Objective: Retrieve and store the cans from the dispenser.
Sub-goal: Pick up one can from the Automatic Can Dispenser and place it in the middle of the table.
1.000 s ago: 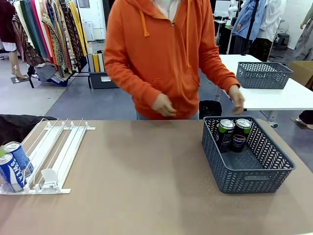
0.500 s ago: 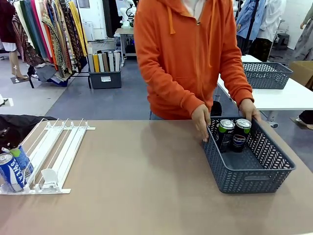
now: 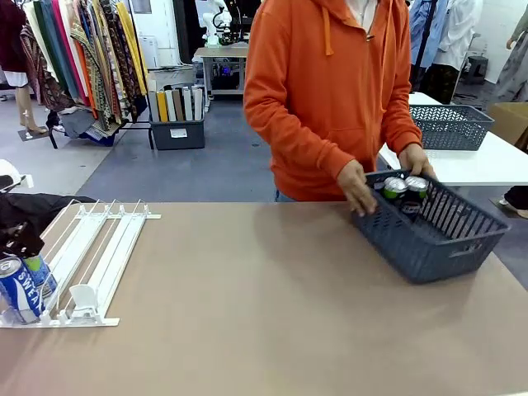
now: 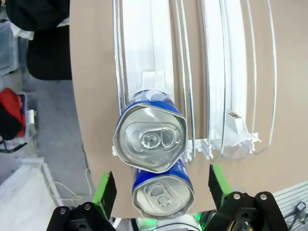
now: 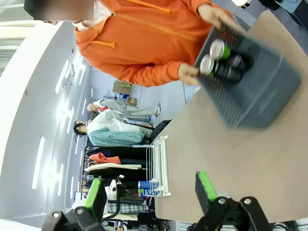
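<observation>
1. Table (image 3: 247,330): the wide middle stretch between dispenser and basket is bare, so a carry from left to right has free room.

2. Person (image 3: 330,91): has stepped to the right within the last second. One hand (image 3: 356,186) now grips the basket's left wall, and the other hand (image 3: 415,158) grips its far rim.

3. Basket (image 3: 450,243): 1 second ago it sat flat on the table at the near right. It is now lifted, tilted and farther off, at the right edge. The 2 dark cans (image 3: 404,188) are inside and lean with it. Judgement: the storage point is unsettled, so a delivery should wait until the basket is set down.

4. Dispenser (image 3: 107,247): unmoved at the near left, with its near end close to the table's near edge. The 2 blue cans (image 3: 16,289) stand one behind the other at the near end of the leftmost lane, just beside the table's left edge. A white pusher tab (image 3: 82,297) marks an empty lane to their right.

5. Left gripper (image 4: 161,190): has come in above the blue cans. The jaws are fully spread and hold nothing, with a green pad on either side of the nearer can. Rail wires run close along both sides of the cans, leaving little side room for the pads.

6. Right gripper (image 5: 149,192): jaws released, nothing between them, well apart from the basket.
</observation>
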`<state>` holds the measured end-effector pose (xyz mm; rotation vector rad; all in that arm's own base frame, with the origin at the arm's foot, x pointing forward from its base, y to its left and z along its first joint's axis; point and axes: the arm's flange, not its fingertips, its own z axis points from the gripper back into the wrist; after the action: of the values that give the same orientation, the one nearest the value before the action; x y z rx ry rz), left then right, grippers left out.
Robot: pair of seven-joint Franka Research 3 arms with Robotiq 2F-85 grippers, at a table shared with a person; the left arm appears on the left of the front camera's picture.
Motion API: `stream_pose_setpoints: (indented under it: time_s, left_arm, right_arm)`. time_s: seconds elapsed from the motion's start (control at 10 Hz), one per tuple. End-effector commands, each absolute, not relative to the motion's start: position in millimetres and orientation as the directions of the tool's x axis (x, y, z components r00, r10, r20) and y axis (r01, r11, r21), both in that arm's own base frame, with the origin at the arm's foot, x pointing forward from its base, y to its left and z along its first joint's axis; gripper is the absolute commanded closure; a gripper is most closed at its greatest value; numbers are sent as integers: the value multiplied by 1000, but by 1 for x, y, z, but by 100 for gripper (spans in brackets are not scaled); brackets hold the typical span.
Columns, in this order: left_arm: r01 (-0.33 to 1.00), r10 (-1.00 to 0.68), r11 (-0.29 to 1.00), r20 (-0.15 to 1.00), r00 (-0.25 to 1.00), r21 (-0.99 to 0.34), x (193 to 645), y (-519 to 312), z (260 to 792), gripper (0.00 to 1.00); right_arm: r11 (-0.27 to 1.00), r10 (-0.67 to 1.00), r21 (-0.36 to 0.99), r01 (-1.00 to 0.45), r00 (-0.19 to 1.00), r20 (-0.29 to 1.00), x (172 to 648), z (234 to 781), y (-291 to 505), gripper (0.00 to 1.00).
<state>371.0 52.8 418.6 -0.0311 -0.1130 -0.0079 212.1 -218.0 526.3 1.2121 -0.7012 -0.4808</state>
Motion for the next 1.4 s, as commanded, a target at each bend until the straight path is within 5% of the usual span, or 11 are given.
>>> stream_pose_setpoints:
  time_s: [0.0, 0.6, 1.1, 1.3]
  left_arm:
    - [-15, 15, 1000, 109, 994, 3, 338, 49, 395, 0]
    - [9, -9, 1000, 8, 1000, 23, 335, 44, 386, 0]
    - [-5, 3, 1000, 60, 998, 25, 337, 43, 382, 0]
    - [-8, 5, 999, 83, 997, 36, 336, 43, 382, 100]
  right_arm:
    - [285, -678, 956, -67, 691, 250, 213, 528, -218, 0]
    - [285, -678, 956, -67, 691, 250, 213, 528, -218, 0]
    - [285, -678, 956, -67, 691, 250, 213, 528, -218, 0]
    - [285, -678, 956, -67, 691, 250, 213, 528, -218, 0]
